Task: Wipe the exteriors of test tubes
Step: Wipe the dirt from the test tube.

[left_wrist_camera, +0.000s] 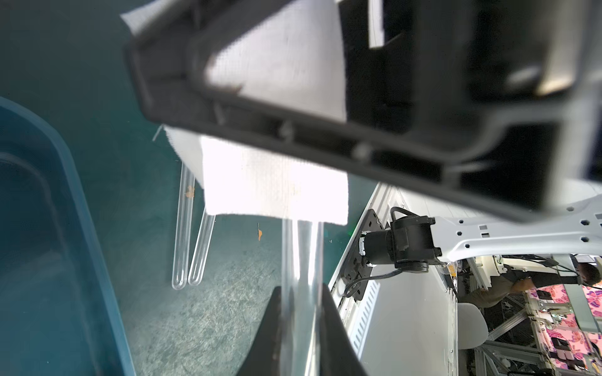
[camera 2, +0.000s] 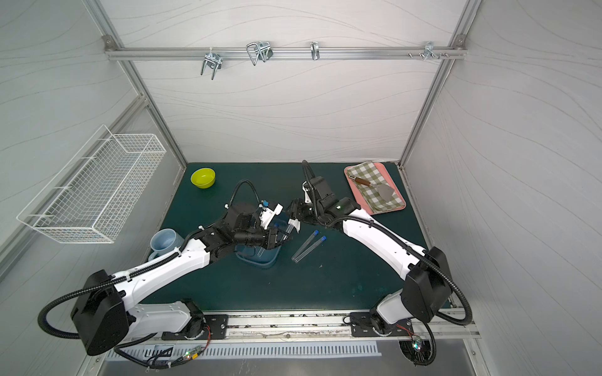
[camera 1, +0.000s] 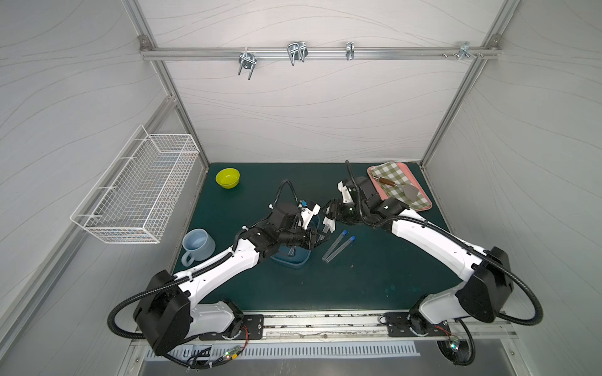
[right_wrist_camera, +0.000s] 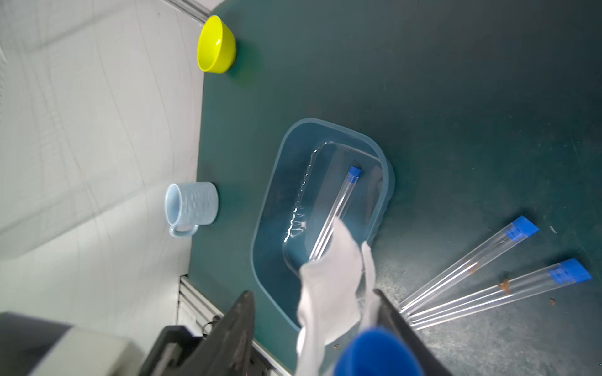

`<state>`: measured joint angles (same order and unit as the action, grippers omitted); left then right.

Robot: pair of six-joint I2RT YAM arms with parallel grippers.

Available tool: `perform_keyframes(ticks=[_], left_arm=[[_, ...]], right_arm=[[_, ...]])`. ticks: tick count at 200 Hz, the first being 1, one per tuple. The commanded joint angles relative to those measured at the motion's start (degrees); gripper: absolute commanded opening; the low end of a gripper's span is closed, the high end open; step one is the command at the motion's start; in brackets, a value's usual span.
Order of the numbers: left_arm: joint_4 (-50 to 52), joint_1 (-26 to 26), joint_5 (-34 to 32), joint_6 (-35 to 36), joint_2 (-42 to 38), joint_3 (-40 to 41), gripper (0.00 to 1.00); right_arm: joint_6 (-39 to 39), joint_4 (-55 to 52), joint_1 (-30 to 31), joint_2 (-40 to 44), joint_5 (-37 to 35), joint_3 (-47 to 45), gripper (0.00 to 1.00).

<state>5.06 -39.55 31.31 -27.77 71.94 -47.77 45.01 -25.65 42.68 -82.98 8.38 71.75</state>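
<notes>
My left gripper (left_wrist_camera: pixel 301 289) is shut on a clear test tube (left_wrist_camera: pixel 301 260), above the mat between the blue tray (camera 1: pixel 293 260) and two loose tubes. The tube runs up into a white cloth (left_wrist_camera: pixel 273 188) that hangs between the jaws of my right gripper (right_wrist_camera: pixel 312 294). Those jaws stand wide apart, and the cloth drapes loosely beside one finger. The tube's blue cap (right_wrist_camera: pixel 378 351) is close to the right wrist camera. In both top views the two grippers (camera 1: pixel 321 232) (camera 1: pixel 330 213) meet over the mat's middle. Another test tube (right_wrist_camera: pixel 338 201) lies in the tray's water. Two test tubes (camera 1: pixel 335 245) (right_wrist_camera: pixel 498 293) lie side by side on the mat.
A yellow bowl (camera 1: pixel 227 177) sits at the back left and a light blue mug (camera 1: pixel 198 244) at the left edge. A pink tray (camera 1: pixel 423 206) at the back right holds a checked cloth and a brown-handled metal tool (camera 1: pixel 387 181). A white wire basket (camera 1: pixel 136 192) hangs on the left wall.
</notes>
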Motion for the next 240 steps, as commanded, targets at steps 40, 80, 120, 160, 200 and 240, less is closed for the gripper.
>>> perform_keyframes(ticks=[40, 80, 120, 160, 200, 240], left_arm=[[0.4, -0.3, -3.4, 0.2, -1.2, -0.3, 0.1], [0.2, -0.3, -3.8, 0.0, -1.4, -0.3, 0.1], [-0.1, -0.4, -3.9, -0.4, -1.8, -0.6, 0.1], [0.2, -0.3, -4.3, -0.2, -1.8, -0.3, 0.1], [0.3, -0.3, -4.6, 0.0, -1.9, -0.2, 0.1], [0.2, -0.2, -4.5, 0.2, -1.7, -0.4, 0.1]], right_arm=[[-1.3, -5.3, 0.0, 4.8, -1.4, 2.0, 0.66], [-1.4, -8.9, -0.7, 6.1, -2.1, 1.1, 0.67], [-1.0, -7.7, -1.2, 6.0, -0.5, -0.6, 0.69], [-1.0, -9.9, -1.7, 7.4, -1.3, 0.6, 0.79], [-1.0, -11.0, -2.1, 9.6, -0.7, 2.3, 0.81], [1.7, -4.2, -1.0, 7.7, 3.1, -0.3, 0.73]])
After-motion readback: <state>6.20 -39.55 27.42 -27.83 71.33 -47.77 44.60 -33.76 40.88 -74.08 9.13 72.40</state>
